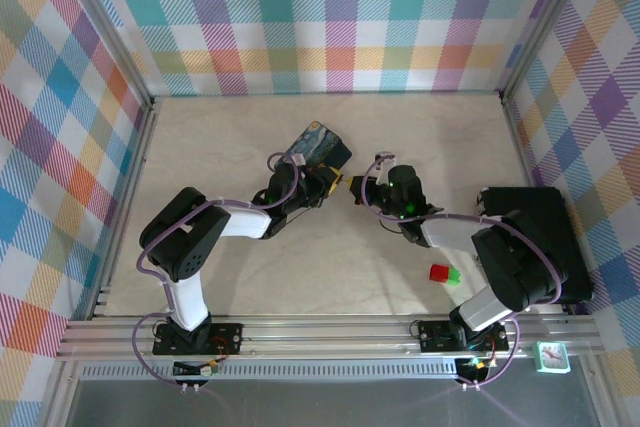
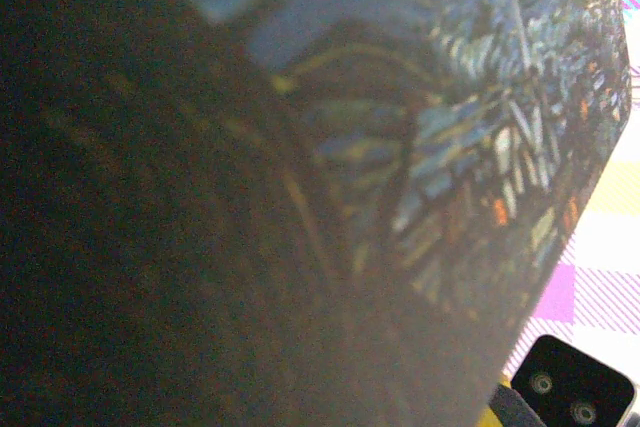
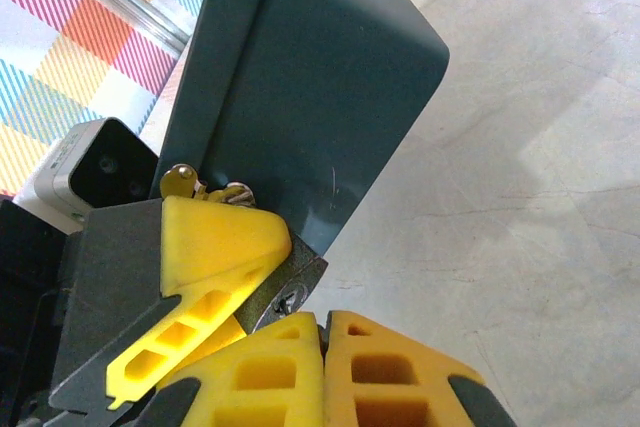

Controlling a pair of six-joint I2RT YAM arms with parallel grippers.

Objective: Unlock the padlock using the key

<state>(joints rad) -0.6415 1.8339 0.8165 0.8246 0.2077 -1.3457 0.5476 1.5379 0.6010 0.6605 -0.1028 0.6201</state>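
Top external: right pincer (image 1: 356, 190) beside tin (image 1: 318, 147) edge

We've got plaid walls (image 1: 340, 17) on three sides here, pastel checks in pink, teal, yellow and purple. The tabletop (image 1: 230, 147) is pale beige with a faint marbled look. Silvery aluminium rails (image 1: 330, 332) run along the near edge, and matching posts (image 1: 103, 25) go up the corners. The light's bright and even, and the shadows are soft.

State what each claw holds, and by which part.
Left claw: pinches a small dark metal piece, likely the black padlock, by its body, beside the blue painted tin box. Right claw: shut; any held thing cannot be told.
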